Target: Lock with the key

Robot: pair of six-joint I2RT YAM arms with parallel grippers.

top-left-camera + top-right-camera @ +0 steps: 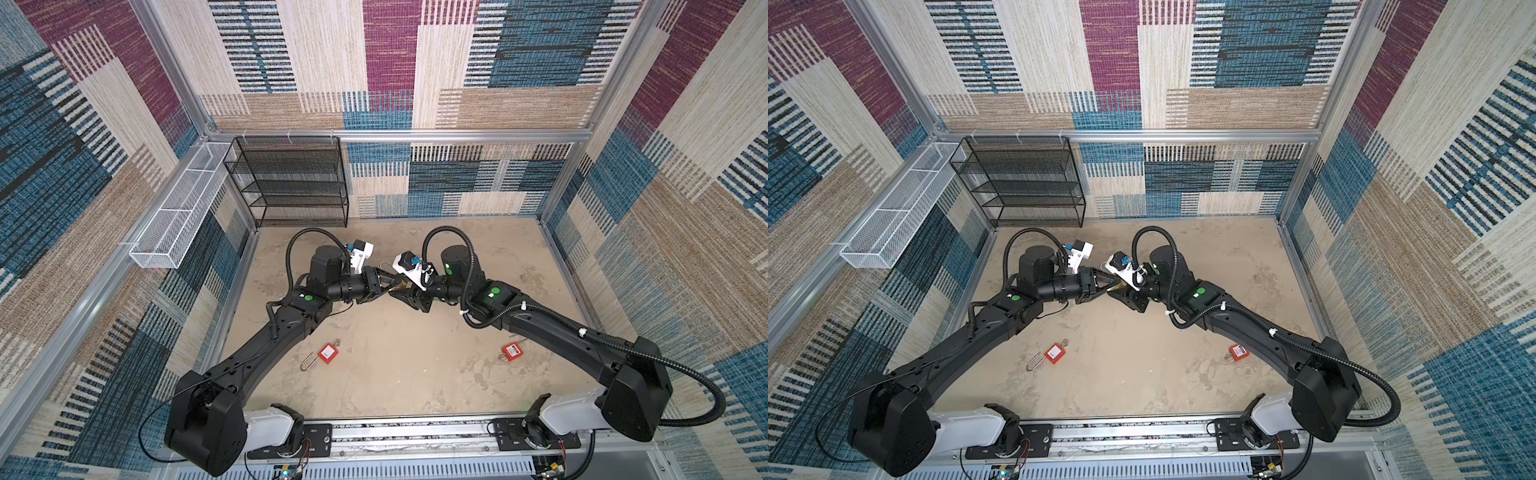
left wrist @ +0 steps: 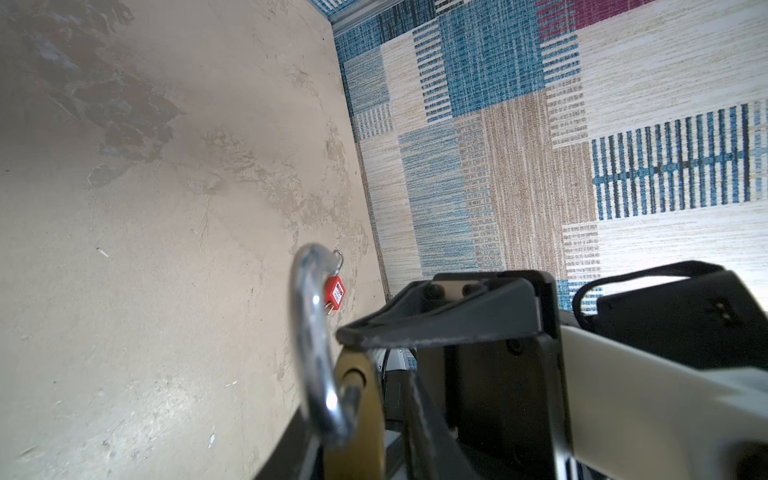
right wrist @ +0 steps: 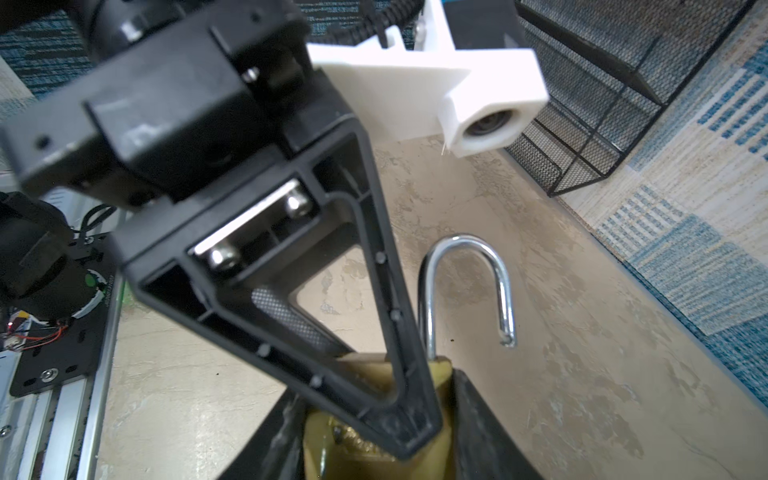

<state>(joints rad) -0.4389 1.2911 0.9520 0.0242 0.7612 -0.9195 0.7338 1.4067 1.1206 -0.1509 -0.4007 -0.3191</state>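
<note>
A brass padlock (image 3: 370,461) is held above the table's middle, with my right gripper (image 3: 374,457) shut on its body. Its silver shackle (image 3: 465,286) stands open, one leg free of the body. My left gripper (image 2: 353,436) meets it from the other side, jaws apart around the body (image 2: 357,415), with a gap on one side. One left finger (image 3: 399,415) lies across the brass face. In both top views the two grippers (image 1: 390,284) (image 1: 1106,286) touch tip to tip at the padlock (image 1: 402,284). I cannot make out the key.
Two red padlocks (image 1: 328,353) (image 1: 512,351) lie on the beige table nearer the front; one shows in the left wrist view (image 2: 334,293). A black mesh shelf (image 1: 291,183) stands at the back left and a white wire basket (image 1: 178,216) hangs on the left wall.
</note>
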